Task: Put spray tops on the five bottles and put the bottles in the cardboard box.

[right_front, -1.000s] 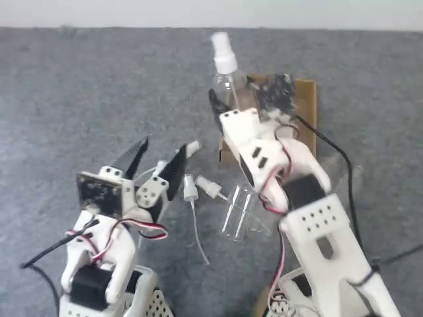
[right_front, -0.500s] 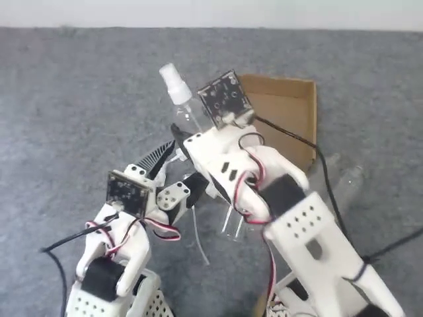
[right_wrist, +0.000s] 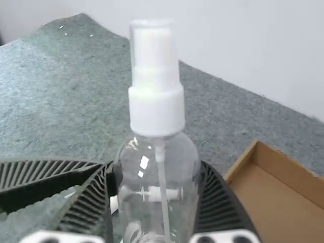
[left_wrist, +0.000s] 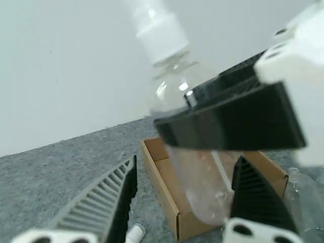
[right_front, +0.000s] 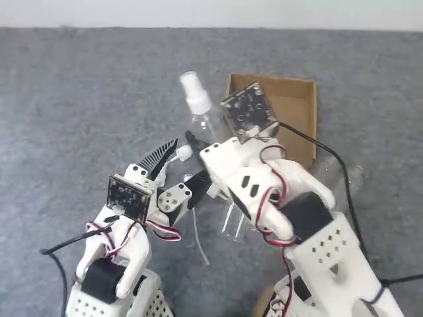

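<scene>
Clear plastic bottle [right_front: 201, 119] with a white spray top [right_front: 194, 89] is gripped by the right tool [right_front: 197, 141] above the grey carpeted desk [right_front: 79, 99], just beside the cardboard box [right_front: 301, 109] towards the far edge. Left wrist: the left tool [left_wrist: 182, 202] gapes open near its base. Right wrist: a white wall [right_wrist: 253, 40] stands behind. Half a second ago the bottle was farther from the box.

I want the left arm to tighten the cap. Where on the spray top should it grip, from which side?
Probably the white collar of the spray top, with the left gripper coming level from its own side: the bottle stands roughly upright and the right gripper clamps its body below.
</scene>
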Robot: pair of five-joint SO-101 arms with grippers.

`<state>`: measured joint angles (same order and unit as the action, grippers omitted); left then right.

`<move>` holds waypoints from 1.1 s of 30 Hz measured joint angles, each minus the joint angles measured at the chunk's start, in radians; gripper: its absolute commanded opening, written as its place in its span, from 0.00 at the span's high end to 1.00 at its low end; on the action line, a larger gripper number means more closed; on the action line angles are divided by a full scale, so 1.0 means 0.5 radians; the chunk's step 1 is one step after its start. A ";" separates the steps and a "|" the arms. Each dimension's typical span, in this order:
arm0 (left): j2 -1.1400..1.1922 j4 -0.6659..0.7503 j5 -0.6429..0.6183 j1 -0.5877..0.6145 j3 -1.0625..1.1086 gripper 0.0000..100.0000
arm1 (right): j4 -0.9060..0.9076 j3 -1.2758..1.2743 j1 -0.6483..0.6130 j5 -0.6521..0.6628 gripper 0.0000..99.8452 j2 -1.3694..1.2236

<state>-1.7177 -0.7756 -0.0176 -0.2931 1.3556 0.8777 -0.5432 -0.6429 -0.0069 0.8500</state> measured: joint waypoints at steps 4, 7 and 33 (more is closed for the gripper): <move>0.000 0.000 0.009 0.003 0.000 0.73 | 0.095 0.000 0.071 0.000 0.99 0.083; 0.000 0.000 0.012 0.003 0.006 0.73 | 0.135 0.000 0.077 0.000 0.99 0.095; 0.003 0.034 0.003 0.034 0.052 0.77 | -0.414 -0.218 -0.129 0.000 0.99 -0.012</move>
<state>-1.7162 -0.7587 -0.0161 -0.2762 1.3817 0.6705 -0.6521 -0.7073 -0.0069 0.8439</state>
